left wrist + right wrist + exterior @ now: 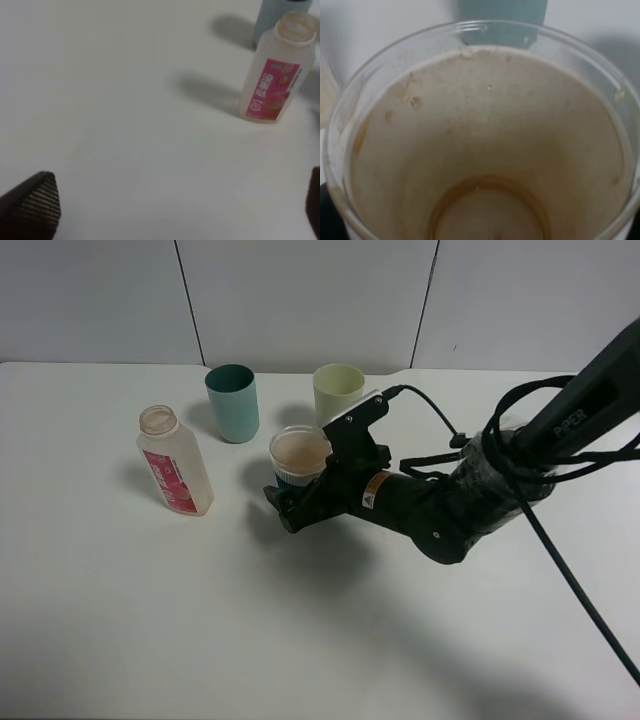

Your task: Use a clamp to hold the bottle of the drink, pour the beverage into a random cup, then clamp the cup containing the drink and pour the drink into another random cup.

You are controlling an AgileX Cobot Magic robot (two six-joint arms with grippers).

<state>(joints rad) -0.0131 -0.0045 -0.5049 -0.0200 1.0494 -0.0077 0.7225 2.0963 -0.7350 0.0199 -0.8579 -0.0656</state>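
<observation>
Where overhead blurs, brown ring (487,200) inside cup (370,90).

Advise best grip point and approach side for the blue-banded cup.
Grip the cup across its blue band, below the open rim, coming level from its right, where the right gripper already sits. It stands upright with brown residue inside; the teal tumbler and yellow-green tumbler crowd the far side.

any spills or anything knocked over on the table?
No spills or tipped items in view. The bottle stands uncapped, and the blue-banded cup has brown residue on its inner wall with only a thin ring at the bottom.
</observation>
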